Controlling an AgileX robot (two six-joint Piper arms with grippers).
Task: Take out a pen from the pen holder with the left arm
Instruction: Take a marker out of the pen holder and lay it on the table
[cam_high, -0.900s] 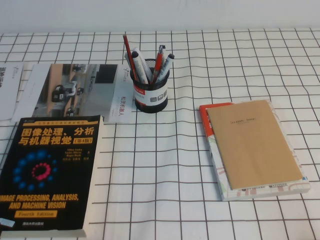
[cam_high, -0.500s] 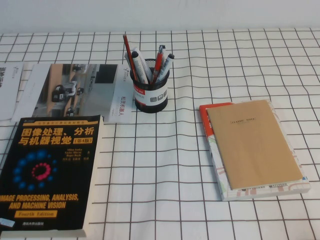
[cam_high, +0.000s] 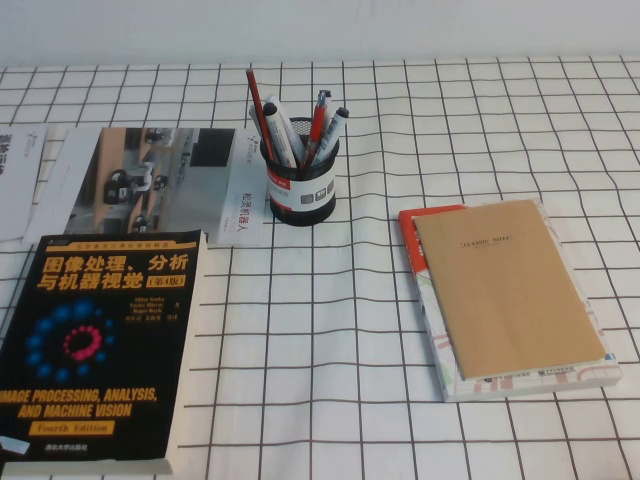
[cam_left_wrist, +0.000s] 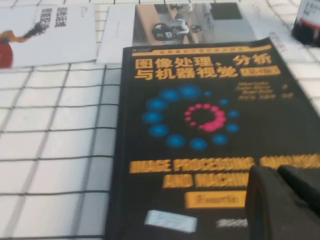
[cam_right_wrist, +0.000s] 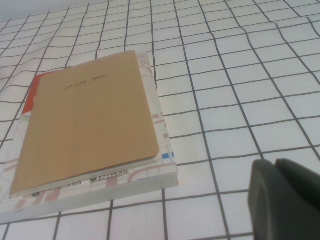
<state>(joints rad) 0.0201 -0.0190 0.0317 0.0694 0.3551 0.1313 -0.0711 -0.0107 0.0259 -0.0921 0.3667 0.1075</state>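
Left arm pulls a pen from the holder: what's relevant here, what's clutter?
Job: pen holder, back centre; pens in it; left hand, shut, above the black textbook.
Lying about: that textbook; tan notebook on another book; brochures; right hand, shut, near the notebook.

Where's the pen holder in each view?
High: pen holder upper middle, behind both books.
Left wrist: pen holder cut off at the edge, beyond the black textbook; left tool shut, by that book's near end.
Right wrist: absent; right tool shut, over the cloth beside the tan notebook.
Shared: black textbook, high and left wrist.
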